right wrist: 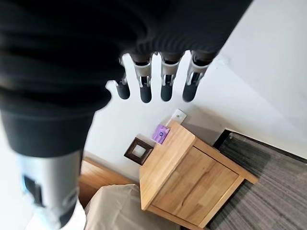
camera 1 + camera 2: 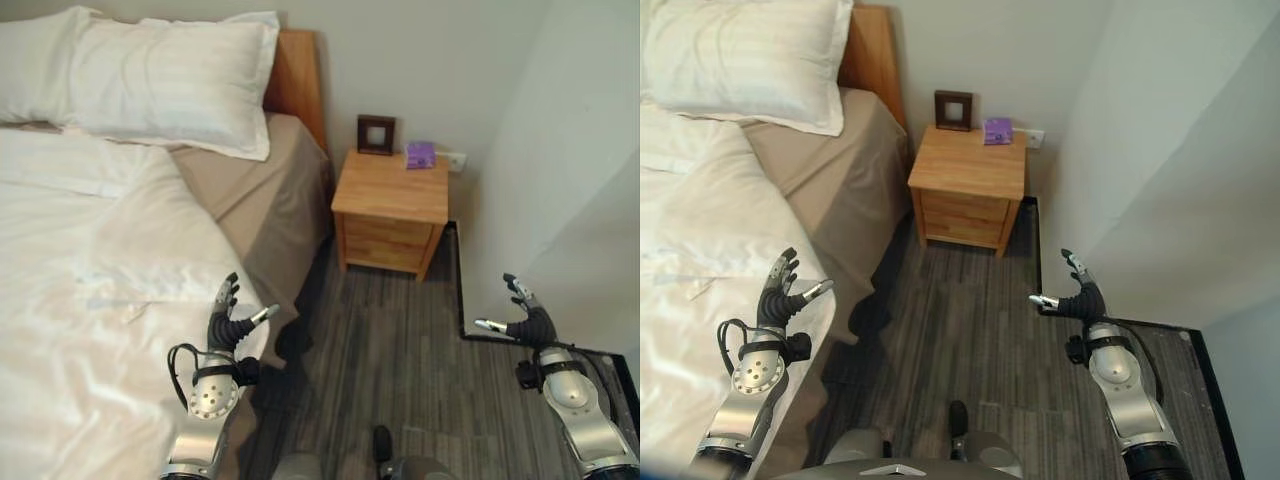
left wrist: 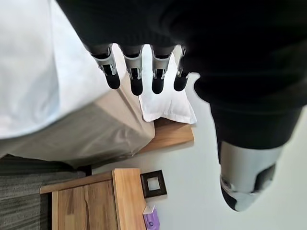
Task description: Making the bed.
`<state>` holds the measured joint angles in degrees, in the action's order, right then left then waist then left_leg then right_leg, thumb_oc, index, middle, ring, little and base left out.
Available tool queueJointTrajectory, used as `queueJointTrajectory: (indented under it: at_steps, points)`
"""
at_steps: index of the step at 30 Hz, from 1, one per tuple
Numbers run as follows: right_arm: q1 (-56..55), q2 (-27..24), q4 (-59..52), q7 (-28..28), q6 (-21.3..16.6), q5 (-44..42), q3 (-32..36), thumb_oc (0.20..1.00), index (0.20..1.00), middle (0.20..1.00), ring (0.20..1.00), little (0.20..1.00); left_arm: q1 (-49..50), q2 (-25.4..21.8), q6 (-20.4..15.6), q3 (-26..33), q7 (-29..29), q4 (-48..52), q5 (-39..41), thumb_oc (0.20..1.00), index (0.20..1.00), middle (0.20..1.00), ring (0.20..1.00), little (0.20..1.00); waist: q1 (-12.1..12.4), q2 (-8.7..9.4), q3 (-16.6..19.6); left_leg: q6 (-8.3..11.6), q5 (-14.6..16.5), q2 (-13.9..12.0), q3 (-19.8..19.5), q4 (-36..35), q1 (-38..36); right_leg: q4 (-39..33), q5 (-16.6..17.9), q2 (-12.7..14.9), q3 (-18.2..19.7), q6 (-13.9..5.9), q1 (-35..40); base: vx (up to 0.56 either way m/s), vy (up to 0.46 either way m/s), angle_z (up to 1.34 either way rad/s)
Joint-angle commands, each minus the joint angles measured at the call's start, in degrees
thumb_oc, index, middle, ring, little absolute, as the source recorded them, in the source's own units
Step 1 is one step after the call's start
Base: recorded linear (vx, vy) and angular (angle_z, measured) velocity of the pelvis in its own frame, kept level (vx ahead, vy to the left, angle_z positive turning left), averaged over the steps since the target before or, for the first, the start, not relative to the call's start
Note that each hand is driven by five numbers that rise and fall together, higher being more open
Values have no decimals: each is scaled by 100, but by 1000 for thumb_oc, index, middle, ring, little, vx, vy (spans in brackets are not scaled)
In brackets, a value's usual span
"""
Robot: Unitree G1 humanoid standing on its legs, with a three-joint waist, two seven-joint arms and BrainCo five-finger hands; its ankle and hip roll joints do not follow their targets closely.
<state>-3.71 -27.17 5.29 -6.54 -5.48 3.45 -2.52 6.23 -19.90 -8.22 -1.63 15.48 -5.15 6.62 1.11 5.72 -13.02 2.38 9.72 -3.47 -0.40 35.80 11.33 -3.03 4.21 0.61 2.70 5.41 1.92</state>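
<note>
The bed point(image 2: 250, 190) runs along the robot's left, its far side cut off by the frame edge. A white duvet point(image 2: 90, 300) covers most of it, rumpled, with its top edge folded back short of the pillows, so a strip of taupe sheet point(image 2: 255, 180) lies bare along the near side and up toward the head. Two white pillows point(image 2: 160, 80) lie against the wooden headboard point(image 2: 298, 80), of which just the near end shows past the pillows; the left pillow is cut off by the frame.

The left hand point(image 2: 232, 325) hangs over the duvet's near edge, close to where the cover drops off the side of the mattress, fingers straight and spread, thumb out to the side, holding nothing; whether it touches the cloth is hard to tell. In its wrist view the fingers point(image 3: 136, 76) point toward the pillows. The right hand point(image 2: 1080, 298) is well apart from the bed, raised over the dark wood-plank floor point(image 2: 400, 340) near the white wall point(image 2: 570, 150), likewise with fingers extended and thumb apart, empty.

Between bed and wall stands a wooden nightstand point(image 2: 392, 215) with drawers. On its tabletop, at the back, a small dark picture frame point(image 2: 376, 134) stands upright and a small purple object point(image 2: 420, 154) lies beside it, too small to identify.
</note>
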Motion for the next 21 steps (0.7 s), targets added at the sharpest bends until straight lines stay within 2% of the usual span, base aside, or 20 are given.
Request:
queueJointTrajectory:
  at_steps: [1, 2, 3, 4, 5, 6, 7, 8, 10, 12, 13, 14, 15, 16, 18, 20, 21]
  points:
    - [193, -264, -213, -117, -201, -186, 73, 1000, 1000, 1000, 1000, 1000, 43, 61, -316, 160, -35, 472, 294, 1000, 1000, 1000, 1000, 1000, 179, -226, -29, 53, -880, 73, 864, -1818, -150, -197, -821, 299, -110, -837, 479, 745, -40, -13]
    - [187, -211, -161, -198, -210, -100, 95, 1000, 1000, 1000, 1000, 1000, 48, 28, -292, 121, -113, 496, 251, 1000, 1000, 1000, 1000, 1000, 99, -404, 52, 99, -1179, -75, 1918, -2799, -95, -197, -1113, 92, -286, -818, 736, 452, -51, 8]
    - [202, -182, -120, -291, -232, -25, 72, 1000, 1000, 1000, 1000, 1000, 52, 2, -269, 107, -92, 529, 197, 1000, 1000, 1000, 1000, 1000, 44, -407, 59, 100, -1296, -216, 2677, -3176, -204, -197, -1227, 130, -470, -853, 878, 558, -55, 29]
    - [176, -149, -132, -311, -199, 66, 85, 1000, 1000, 1000, 1000, 1000, 54, -10, -241, 100, -130, 543, 180, 1000, 1000, 1000, 1000, 1000, -43, -419, 76, 61, -1324, -346, 3119, -3269, -353, -130, -1321, 150, -654, -877, 1009, 455, 41, 55]
    - [130, -115, -154, -251, -118, 153, 66, 1000, 1000, 1000, 1000, 1000, 128, -2, -189, 88, -227, 524, 125, 1000, 1000, 1000, 1000, 1000, -90, -428, 172, -83, -1059, -178, 3116, -3488, -625, 9, -1413, 223, -772, -979, 1093, 412, 49, 91]
    - [130, -75, -154, -239, -106, 201, -36, 1000, 1000, 1000, 1000, 1000, 202, 14, -172, 92, -226, 494, 97, 1000, 1000, 1000, 1000, 1000, -27, -419, 209, -223, -1186, -79, 3035, -3384, -565, 256, -1358, 216, -862, -966, 1087, 416, 71, 90]
    - [137, -15, -125, -214, -126, 273, -85, 1000, 1000, 1000, 1000, 1000, 189, 26, -169, 39, -265, 437, 119, 1000, 1000, 1000, 1000, 1000, 10, -396, 278, -316, -1127, 65, 2847, -3495, -634, 577, -1383, 255, -909, -1061, 1083, 357, 46, 68]
    - [112, 35, -115, -172, -97, 352, -107, 1000, 1000, 1000, 1000, 1000, 173, 5, -119, 25, -286, 429, 112, 1000, 1000, 1000, 1000, 1000, 9, -358, 318, -371, -1101, 127, 2833, -3691, -827, 855, -1404, 256, -1019, -1169, 1050, 374, 69, 37]
    - [93, 79, -167, -140, -100, 440, -160, 1000, 1000, 1000, 1000, 1000, 230, -29, -98, 42, -324, 402, 69, 1000, 1000, 1000, 1000, 1000, 37, -243, 405, -512, -1005, 307, 2710, -3945, -1133, 1607, -1106, 367, -1125, -1480, 858, 333, 53, 59]
    - [159, 84, -247, -51, -90, 563, -233, 1000, 1000, 1000, 1000, 1000, 197, -122, -35, 80, -334, 367, 0, 1000, 1000, 1000, 1000, 1000, 2, -170, 375, -615, -857, 393, 2509, -4040, -1356, 2630, -554, 618, -1239, -1777, 396, 261, 12, 83]
    - [211, 90, -279, -13, -81, 571, -282, 1000, 1000, 1000, 1000, 1000, 182, -170, -15, 104, -311, 297, -34, 1000, 1000, 1000, 1000, 1000, -8, -207, 332, -622, -847, 332, 2379, -4080, -1442, 3130, -312, 565, -1180, -1790, 94, 228, -44, 99]
    - [262, 69, -332, -18, -111, 602, -331, 1000, 1000, 1000, 1000, 1000, 147, -220, -2, 135, -273, 249, -68, 1000, 1000, 1000, 1000, 1000, -39, -234, 311, -625, -787, 285, 2192, -4080, -1505, 3535, -324, 488, -1041, -1792, -178, 326, -122, 142]
    - [379, 19, -401, 4, -127, 629, -413, 1000, 1000, 1000, 1000, 1000, 67, -316, -4, 199, -233, 174, -111, 1000, 1000, 1000, 1000, 1000, -45, -253, 253, -576, -739, 249, 1866, -4080, -1594, 3730, -552, 538, -868, -1675, -550, 334, -154, 160]
    - [420, -3, -429, 6, -125, 627, -424, 1000, 1000, 1000, 1000, 1000, 29, -353, -7, 233, -214, 151, -115, 1000, 1000, 1000, 1000, 1000, -55, -249, 225, -537, -750, 228, 1743, -4080, -1600, 3568, -627, 578, -836, -1595, -679, 351, -186, 170]
    - [543, -85, -592, 38, -131, 611, -443, 1000, 1000, 1000, 1000, 1000, -21, -482, -57, 352, -209, 219, -90, 1000, 1000, 1000, 1000, 1000, -63, -260, 199, -434, -746, 180, 1347, -4080, -1625, 2855, -1106, 571, -632, -1320, -739, 279, -177, 166]
    - [706, -155, -690, 45, -130, 576, -473, 1000, 1000, 1000, 1000, 1000, -65, -553, -108, 448, -174, 291, -34, 1000, 1000, 1000, 1000, 1000, -64, -182, 192, -357, -697, 208, 1030, -4080, -1655, 1901, -1157, 575, -298, -1229, -648, 256, -198, 157]
    - [801, -173, -703, 32, -112, 557, -479, 1000, 1000, 1000, 1000, 1000, -108, -589, -122, 483, -153, 312, 13, 1000, 1000, 1000, 1000, 1000, -62, -153, 204, -322, -696, 209, 897, -4080, -1626, 1465, -1041, 547, -138, -1214, -609, 273, -243, 141]
